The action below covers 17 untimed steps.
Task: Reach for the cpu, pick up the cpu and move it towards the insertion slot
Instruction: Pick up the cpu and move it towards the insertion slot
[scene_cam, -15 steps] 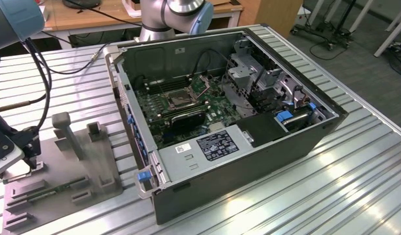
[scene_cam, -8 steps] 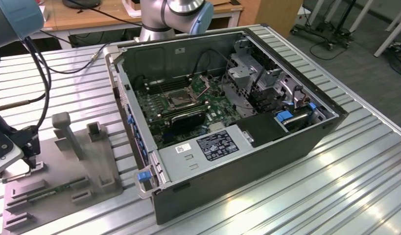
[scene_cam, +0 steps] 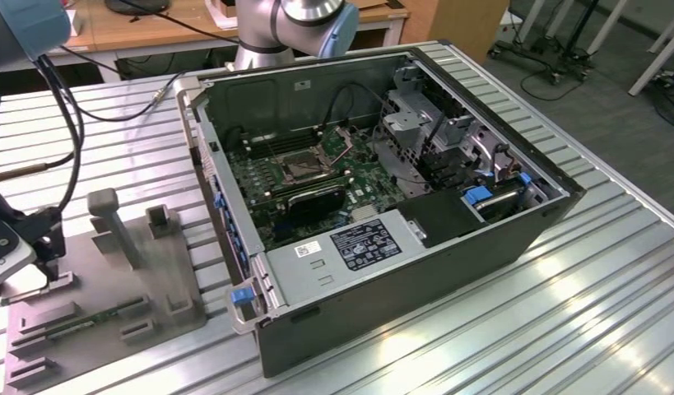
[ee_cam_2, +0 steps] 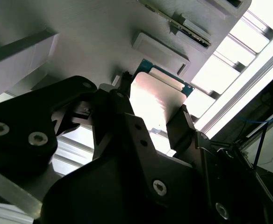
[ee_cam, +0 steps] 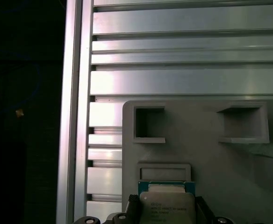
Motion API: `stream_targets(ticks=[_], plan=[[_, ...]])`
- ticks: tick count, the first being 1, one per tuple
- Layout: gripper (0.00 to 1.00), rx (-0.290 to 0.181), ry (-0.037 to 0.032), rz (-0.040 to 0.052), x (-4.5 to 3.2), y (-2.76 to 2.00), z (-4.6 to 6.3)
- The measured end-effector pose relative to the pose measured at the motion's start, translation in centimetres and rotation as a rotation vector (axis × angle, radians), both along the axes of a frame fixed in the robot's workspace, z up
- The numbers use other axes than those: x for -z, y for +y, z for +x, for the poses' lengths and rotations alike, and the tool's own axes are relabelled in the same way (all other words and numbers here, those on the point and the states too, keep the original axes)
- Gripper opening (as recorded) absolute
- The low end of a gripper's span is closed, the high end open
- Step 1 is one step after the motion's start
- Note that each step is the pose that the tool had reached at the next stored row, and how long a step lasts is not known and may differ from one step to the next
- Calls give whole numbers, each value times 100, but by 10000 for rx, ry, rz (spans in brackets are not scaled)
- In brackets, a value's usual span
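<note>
1. The gripper (ee_cam_2: 154, 95) is clamped on the cpu (ee_cam_2: 157, 103). In both wrist views its two black fingers (ee_cam_2: 182, 122) sit against opposite edges of the chip.
2. In the first wrist view the cpu (ee_cam: 167, 204) shows its pale metal top and a thin green border, held between the fingertips of the gripper (ee_cam: 167, 211).
3. The chip is over the grey fixture plate (ee_cam: 197, 140), just beside a shallow rectangular pocket (ee_cam: 164, 171). Two deeper square pockets (ee_cam: 149, 123) lie further along the same plate.
4. In the second wrist view a memory stick (ee_cam_2: 189, 25) lies in the plate (ee_cam_2: 80, 42), beyond the chip.
5. In the exterior view the gripper (scene_cam: 46, 267) hangs at the far side of the fixture plate (scene_cam: 95, 271), on the exterior view's left. Two upright grey posts (scene_cam: 106, 226) stand on that plate, and the memory stick (scene_cam: 90, 321) lies along its near part.
6. The plate rests on a slatted aluminium table (scene_cam: 556, 329).
7. The open computer case (scene_cam: 425, 271) lies on the table beside the plate, toward the exterior view's right.
8. Inside it, the insertion slot (scene_cam: 304, 169) sits on the green motherboard (scene_cam: 248, 177), well apart from the gripper and the cpu.
9. A black cable (scene_cam: 62, 107) runs down toward the gripper, and the arm's base (scene_cam: 276, 29) stands behind the case.
</note>
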State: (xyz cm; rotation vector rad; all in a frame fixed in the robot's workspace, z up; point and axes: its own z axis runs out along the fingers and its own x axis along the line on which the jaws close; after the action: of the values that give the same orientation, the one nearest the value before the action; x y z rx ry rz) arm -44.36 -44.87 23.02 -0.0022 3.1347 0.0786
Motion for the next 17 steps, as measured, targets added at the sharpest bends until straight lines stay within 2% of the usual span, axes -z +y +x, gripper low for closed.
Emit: stream_targets(ticks=[17], plan=[[54, 0, 2, 0, -96, 0, 1]])
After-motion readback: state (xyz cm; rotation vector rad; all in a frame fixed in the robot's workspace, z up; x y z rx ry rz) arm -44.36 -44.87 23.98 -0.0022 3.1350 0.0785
